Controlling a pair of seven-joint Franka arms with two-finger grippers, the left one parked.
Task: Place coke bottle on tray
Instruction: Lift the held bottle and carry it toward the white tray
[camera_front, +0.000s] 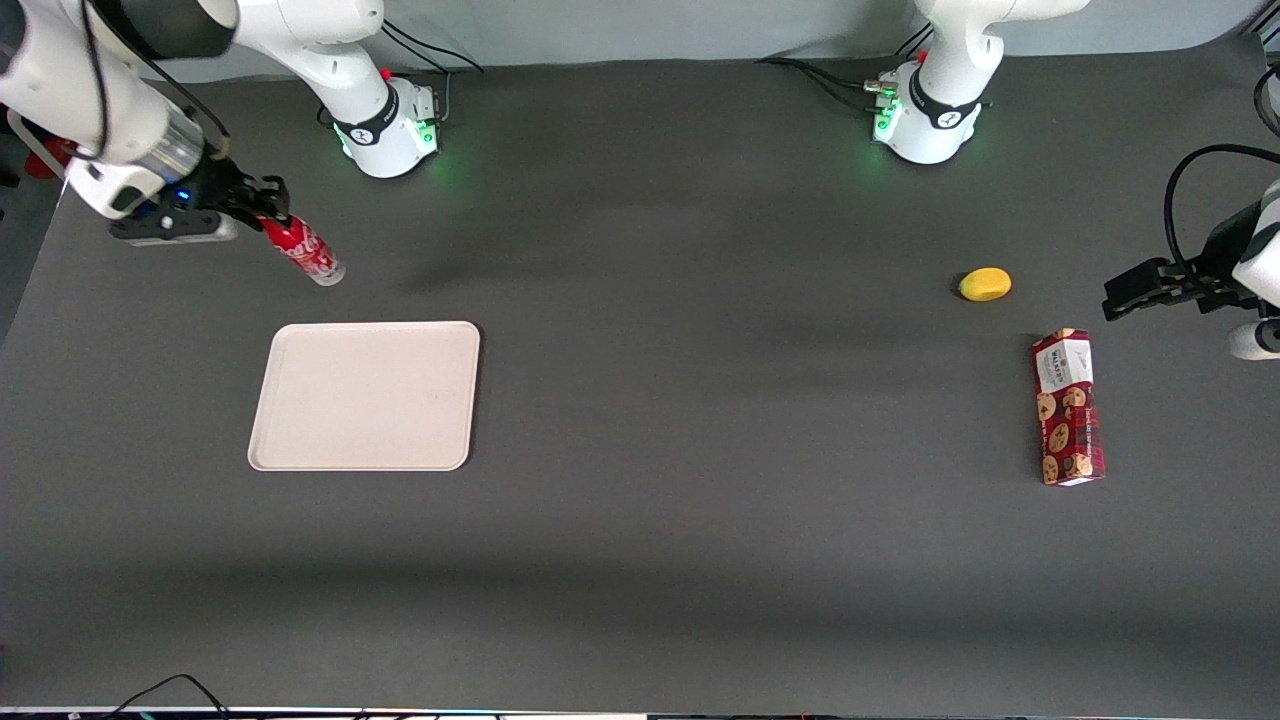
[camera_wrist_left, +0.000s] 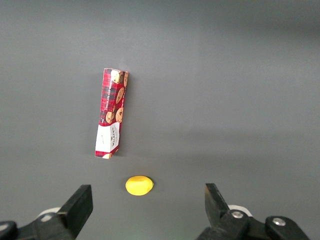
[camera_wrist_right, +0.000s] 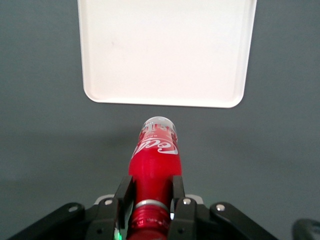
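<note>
My right gripper (camera_front: 262, 205) is shut on the neck of the coke bottle (camera_front: 303, 250), a slim red bottle with white script. It holds the bottle tilted above the table at the working arm's end, with the clear base pointing toward the tray. The beige tray (camera_front: 300, 440) lies flat on the table, nearer to the front camera than the bottle, and nothing lies on it. In the right wrist view the two fingers (camera_wrist_right: 124, 192) clamp the bottle (camera_wrist_right: 154, 160) just above the cap, and the tray (camera_wrist_right: 165, 97) shows past the bottle's base.
A yellow lemon-like fruit (camera_front: 985, 284) and a red cookie-printed box (camera_front: 1068, 407) lie toward the parked arm's end of the table; both show in the left wrist view, the fruit (camera_wrist_left: 139, 185) and the box (camera_wrist_left: 112, 113). Two arm bases (camera_front: 390, 125) stand at the table's back edge.
</note>
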